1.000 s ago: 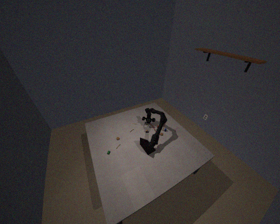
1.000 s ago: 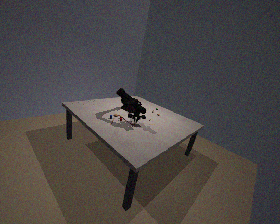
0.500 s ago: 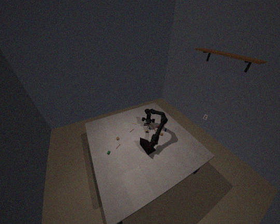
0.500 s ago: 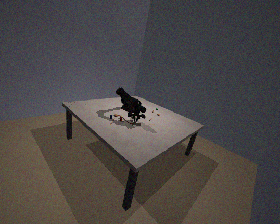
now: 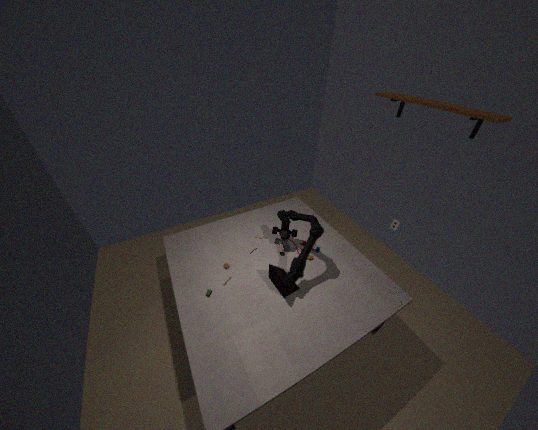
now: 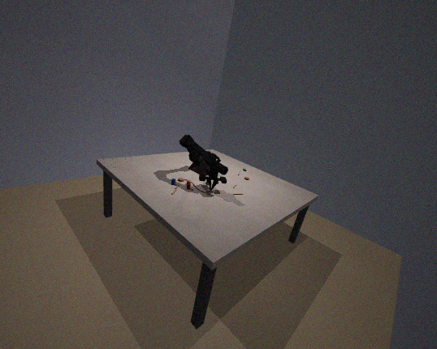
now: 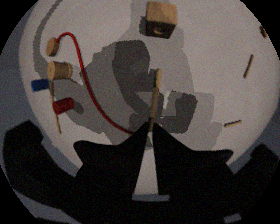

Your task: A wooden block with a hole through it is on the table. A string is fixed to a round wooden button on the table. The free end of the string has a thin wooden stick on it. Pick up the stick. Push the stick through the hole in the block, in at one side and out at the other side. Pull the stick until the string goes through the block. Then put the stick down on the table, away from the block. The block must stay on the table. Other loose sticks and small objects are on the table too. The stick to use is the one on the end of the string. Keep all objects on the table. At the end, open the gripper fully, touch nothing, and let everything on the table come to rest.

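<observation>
The wooden block (image 7: 161,14) (image 5: 282,252) sits on the table, ahead of the gripper in the wrist view, with its dark hole facing the gripper. My gripper (image 7: 149,124) (image 6: 211,190) is shut on the wooden stick (image 7: 156,95), low over the table. The stick's free end points forward toward the block, with a gap between them; the stick is outside the hole. The red string (image 7: 86,87) curves from the fingertips to the round wooden button (image 7: 52,47) (image 6: 180,179) at the left of the wrist view. The block is hidden behind the gripper in the exterior view.
Left of the string lie a wooden cylinder (image 7: 59,70), a blue piece (image 7: 40,85) (image 6: 173,182), a red piece (image 7: 64,106) (image 6: 188,185) and a loose stick (image 7: 58,122). Loose sticks (image 7: 248,66) (image 7: 233,123) lie right. A green piece (image 5: 209,293) and a tan round piece (image 5: 226,266) lie farther off.
</observation>
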### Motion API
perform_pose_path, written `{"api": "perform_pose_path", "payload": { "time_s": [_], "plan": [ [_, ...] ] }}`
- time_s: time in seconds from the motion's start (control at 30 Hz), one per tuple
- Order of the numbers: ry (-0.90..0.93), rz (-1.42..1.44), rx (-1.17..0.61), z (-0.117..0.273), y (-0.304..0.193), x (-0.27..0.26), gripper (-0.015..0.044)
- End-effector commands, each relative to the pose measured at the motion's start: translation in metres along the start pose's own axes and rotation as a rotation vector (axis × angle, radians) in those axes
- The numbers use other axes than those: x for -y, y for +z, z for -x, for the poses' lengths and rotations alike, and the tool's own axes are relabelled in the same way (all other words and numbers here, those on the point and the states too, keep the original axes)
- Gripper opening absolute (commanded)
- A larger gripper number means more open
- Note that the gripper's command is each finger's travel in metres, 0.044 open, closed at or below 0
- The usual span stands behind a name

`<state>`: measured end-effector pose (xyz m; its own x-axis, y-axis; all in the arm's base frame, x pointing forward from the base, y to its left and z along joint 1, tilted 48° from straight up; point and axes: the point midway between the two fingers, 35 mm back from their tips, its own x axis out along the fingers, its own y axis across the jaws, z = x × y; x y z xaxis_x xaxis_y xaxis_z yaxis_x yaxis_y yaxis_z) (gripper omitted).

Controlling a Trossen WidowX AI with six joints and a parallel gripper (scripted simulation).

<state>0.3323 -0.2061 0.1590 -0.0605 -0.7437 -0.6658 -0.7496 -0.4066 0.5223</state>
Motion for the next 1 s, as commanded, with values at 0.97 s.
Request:
{"api": "perform_pose_path", "payload": {
  "time_s": [0.97],
  "plan": [
    [0.005,-0.003,-0.005,-0.001,0.043,-0.002,0.0000]
  ]
}}
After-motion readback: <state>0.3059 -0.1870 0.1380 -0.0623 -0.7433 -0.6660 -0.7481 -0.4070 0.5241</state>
